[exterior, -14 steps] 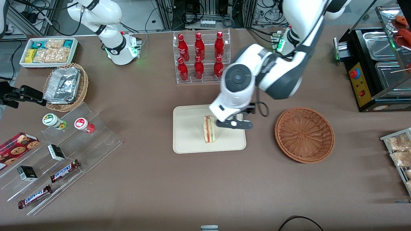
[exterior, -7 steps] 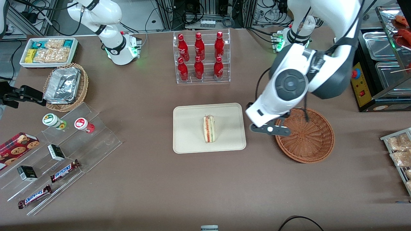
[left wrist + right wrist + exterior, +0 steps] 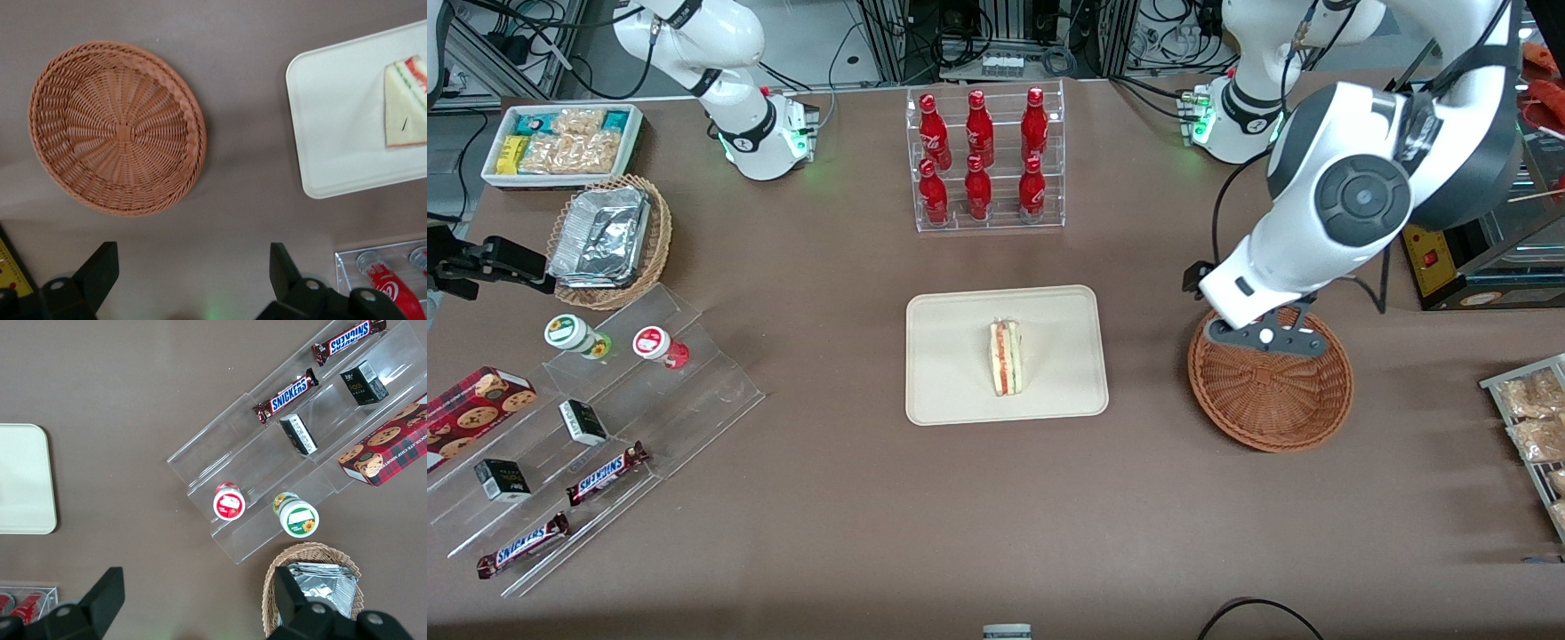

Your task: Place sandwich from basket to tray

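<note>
Your sandwich lies on the tray, roughly at the tray's middle, standing on one edge with the striped red, orange and green filling edge showing. Nothing touches it. Judged from that, the placement looks done.

The basket sits at 3 o'clock from the tray, toward the working arm's end of the table, apart from the tray with bare table between them. It holds nothing.

Your end effector hovers above the basket's rim at about its 12 o'clock edge, well clear of the sandwich. In the wrist view its two fingers stand wide apart with nothing between them, so it is open and carrying nothing.

What could go wrong from here is small but real. If you lower the arm where it hangs, the fingers could catch the basket's raised woven rim and drag or tip it. If you swing toward the tray again at low height, you could nudge the tray or shove the sandwich off it. The rack of red bottles, at 12 o'clock from the tray, stands in the sweep path of a wide retreat.
</note>
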